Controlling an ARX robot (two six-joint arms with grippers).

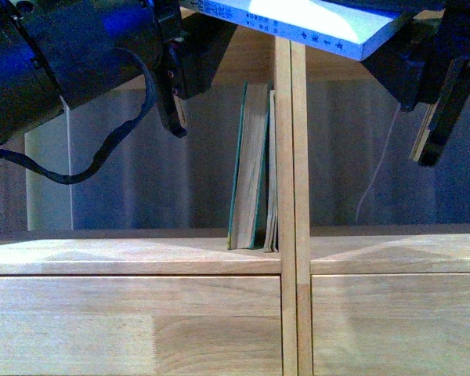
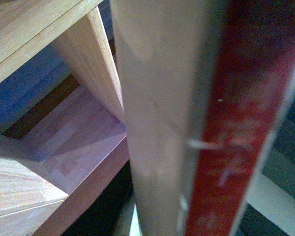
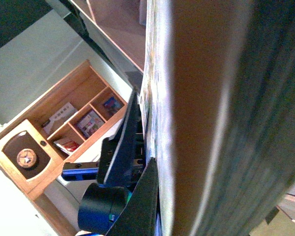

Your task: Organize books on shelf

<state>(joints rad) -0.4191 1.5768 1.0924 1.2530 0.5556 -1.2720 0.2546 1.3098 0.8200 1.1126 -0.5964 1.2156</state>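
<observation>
The thin white paperback point(image 1: 313, 23) is held lying nearly flat, slightly tilted, across the top of the front view, above the shelf's central divider point(image 1: 291, 157). My left gripper point(image 1: 176, 47) is shut on its left end and my right gripper point(image 1: 423, 63) on its right end. The left wrist view is filled by its page edge point(image 2: 157, 123) and red spine point(image 2: 241, 123). Its page edge point(image 3: 201, 123) also fills the right wrist view. A teal-covered book point(image 1: 247, 164) stands upright on the shelf board point(image 1: 141, 254). The slim grey booklet point(image 1: 272, 172) stands between it and the divider.
Plain wooden drawer fronts point(image 1: 133, 325) lie below the shelf board on both sides of the divider. The compartment right of the divider point(image 1: 392, 172) holds only a thin white cord. A black cable point(image 1: 102, 157) hangs from my left arm. A distant wooden cabinet point(image 3: 64, 132) shows behind.
</observation>
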